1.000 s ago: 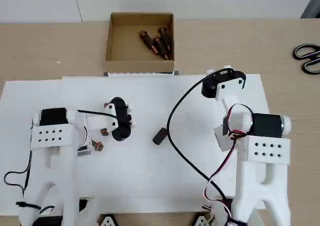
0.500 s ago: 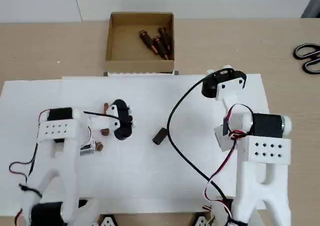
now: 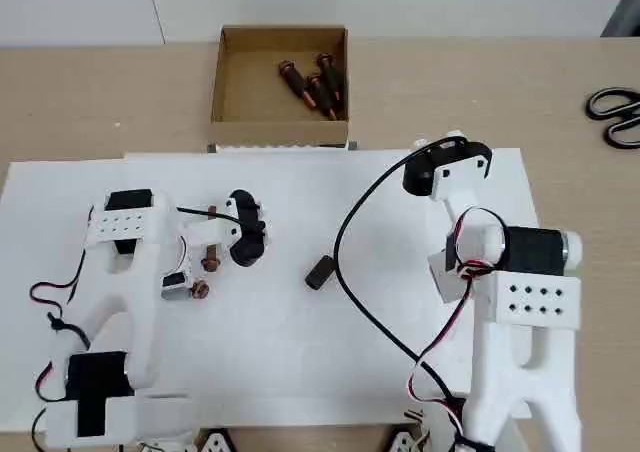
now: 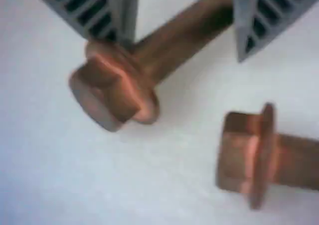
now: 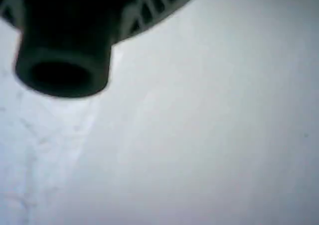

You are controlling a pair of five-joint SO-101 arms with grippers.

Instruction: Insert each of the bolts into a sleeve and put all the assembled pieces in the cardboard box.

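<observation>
The left gripper (image 4: pixel 183 45) is down at the white paper (image 3: pixel 260 352), its jaws apart on either side of a copper bolt (image 4: pixel 130 75). The shank runs between the two ribbed fingers (image 4: pixel 94 8), and one finger sits right against the flanged head, so the bolt is straddled rather than clamped. The bolt lies flat on the paper. A second bolt (image 4: pixel 254 155) lies on its side just beside it, apart from it and outside the jaws. In the high view both bolts rest near the same arm.

Near the middle of the paper a loose sleeve (image 3: pixel 320 272) lies on its side, dark and short, well apart from the bolts and touched by neither arm.

At the far edge of the paper, on the wooden tabletop (image 3: pixel 110 82), stands the cardboard box (image 3: pixel 228 80). Several assembled pieces (image 3: pixel 315 82) lie together in its right half.

The right gripper (image 3: pixel 445 167) is raised over the paper's far right part. Its wrist view shows it gripping a black sleeve (image 5: pixel 62 56), open end outward, above the paper, with a faint shadow below it.

A pair of scissors (image 3: pixel 615 107) lies at the tabletop's right edge.
</observation>
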